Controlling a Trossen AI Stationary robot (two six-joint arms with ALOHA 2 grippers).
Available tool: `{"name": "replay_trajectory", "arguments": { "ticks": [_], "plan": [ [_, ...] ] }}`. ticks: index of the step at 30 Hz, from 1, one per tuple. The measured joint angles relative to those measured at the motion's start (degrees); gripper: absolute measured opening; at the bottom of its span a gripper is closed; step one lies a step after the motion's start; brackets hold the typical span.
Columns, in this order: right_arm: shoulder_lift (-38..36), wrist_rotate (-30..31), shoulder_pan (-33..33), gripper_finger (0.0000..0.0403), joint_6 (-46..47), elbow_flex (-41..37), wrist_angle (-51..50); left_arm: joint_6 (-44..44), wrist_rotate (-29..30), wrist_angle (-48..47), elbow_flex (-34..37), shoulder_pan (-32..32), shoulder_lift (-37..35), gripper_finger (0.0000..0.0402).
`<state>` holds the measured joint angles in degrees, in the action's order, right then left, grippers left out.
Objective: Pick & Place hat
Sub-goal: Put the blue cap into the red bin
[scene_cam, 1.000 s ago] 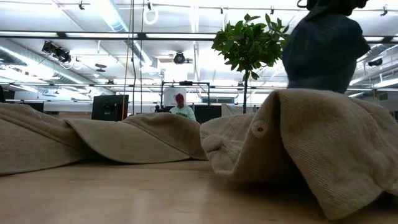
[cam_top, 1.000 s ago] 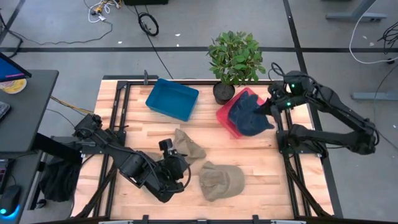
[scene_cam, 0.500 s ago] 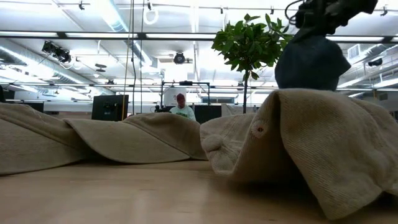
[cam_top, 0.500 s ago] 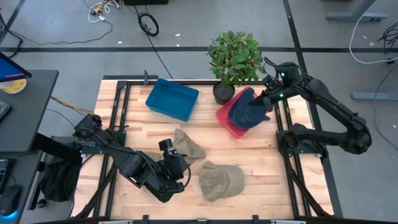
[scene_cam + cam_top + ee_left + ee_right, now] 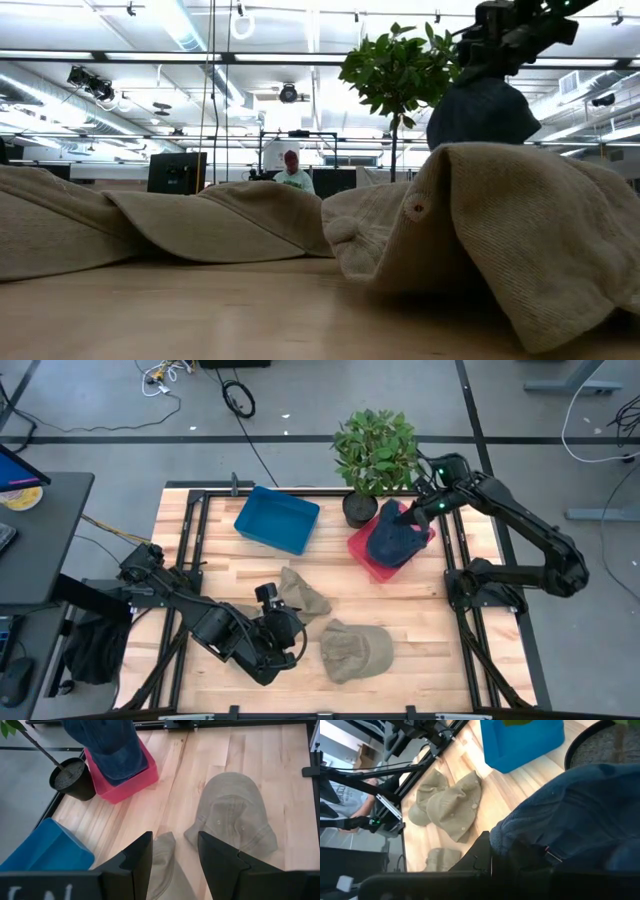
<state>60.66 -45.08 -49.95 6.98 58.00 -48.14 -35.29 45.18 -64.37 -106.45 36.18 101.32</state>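
Observation:
A dark blue hat [image 5: 393, 536] hangs from my right gripper [image 5: 414, 511], which is shut on it, over a pink bin [image 5: 362, 555] at the table's far right. In the left wrist view the hat's lower end [image 5: 121, 766] reaches down into the pink bin [image 5: 135, 782]. Three tan hats lie on the wood: two overlapping at mid-table and one [image 5: 356, 651] toward the near edge. My left gripper [image 5: 175, 862] stands open above the mid-table tan hats [image 5: 162, 865], apart from them. My right gripper holds the blue hat by its upper edge [image 5: 405, 515], coming in slanting downward from the table's right side. The cloth [image 5: 580, 815] drapes over the fingers and hides the place of contact. The hat hangs slack below the gripper, its lower end inside the pink bin.
A blue bin [image 5: 277, 518] sits at the far middle-left. A potted plant [image 5: 375, 455] stands just left of the pink bin, close to the right arm. Bare wood lies between the bins and the tan hats. A person [image 5: 291, 172] sits in the room behind.
My right gripper has carried the blue hat toward the table's left and far edges and a little down. The hat now hangs over the pink bin instead of over that bin's right rim. My left arm has kept still.

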Motion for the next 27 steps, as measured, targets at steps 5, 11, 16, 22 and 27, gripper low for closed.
{"name": "replay_trajectory", "arguments": {
  "ticks": [5, 11, 16, 22, 27],
  "plan": [
    [0.6, -0.6, 0.0, 0.0015, -0.1, -1.8, 2.0, 0.0, 0.0, 0.0, 0.0, 0.0, 0.0, 0.0160],
    [0.6, -0.9, 0.0, 0.0015, 0.3, -6.7, 5.0, 0.0, 0.0, -0.2, 0.0, 0.0, 0.0, 0.0160],
    [0.6, -3.6, 0.0, 0.0015, 3.6, -11.2, 13.3, 0.0, 0.0, -0.2, 0.0, 0.0, 0.0, 0.0160],
    [0.6, -5.9, 0.2, 0.0015, 6.0, -14.4, 20.0, 0.1, 0.0, -0.2, 0.0, 0.0, 0.0, 0.0160],
    [0.5, -2.6, 0.2, 0.0015, 4.8, -16.4, 20.1, 0.0, 0.0, -0.2, 0.0, 0.0, 0.0, 0.0160]
  ]
}}
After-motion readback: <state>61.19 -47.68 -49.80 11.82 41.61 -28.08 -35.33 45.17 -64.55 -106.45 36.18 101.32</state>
